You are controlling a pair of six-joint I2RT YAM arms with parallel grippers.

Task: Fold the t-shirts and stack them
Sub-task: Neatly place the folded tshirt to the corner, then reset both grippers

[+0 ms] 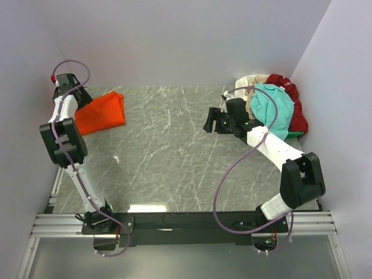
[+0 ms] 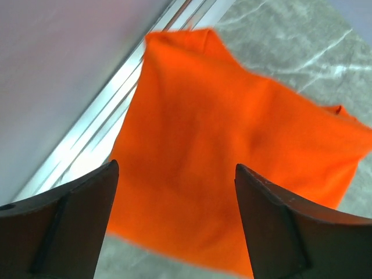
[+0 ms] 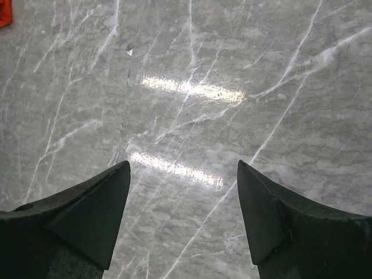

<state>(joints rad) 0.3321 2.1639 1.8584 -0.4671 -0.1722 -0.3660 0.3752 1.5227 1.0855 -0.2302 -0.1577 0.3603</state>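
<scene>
A folded bright orange t-shirt (image 1: 102, 114) lies at the far left of the table; it fills the left wrist view (image 2: 232, 151). My left gripper (image 1: 81, 96) hovers just above its left part, open and empty (image 2: 176, 168). A loose heap at the far right holds a teal shirt (image 1: 273, 110), a dark red shirt (image 1: 295, 110) and a cream shirt (image 1: 250, 84). My right gripper (image 1: 210, 121) is open and empty over bare marble (image 3: 183, 165), just left of the heap.
The grey marble table (image 1: 168, 157) is boxed in by white walls at left, back and right. A metal rail (image 2: 99, 133) runs along the left wall beside the orange shirt. An aluminium frame (image 1: 174, 224) spans the near edge.
</scene>
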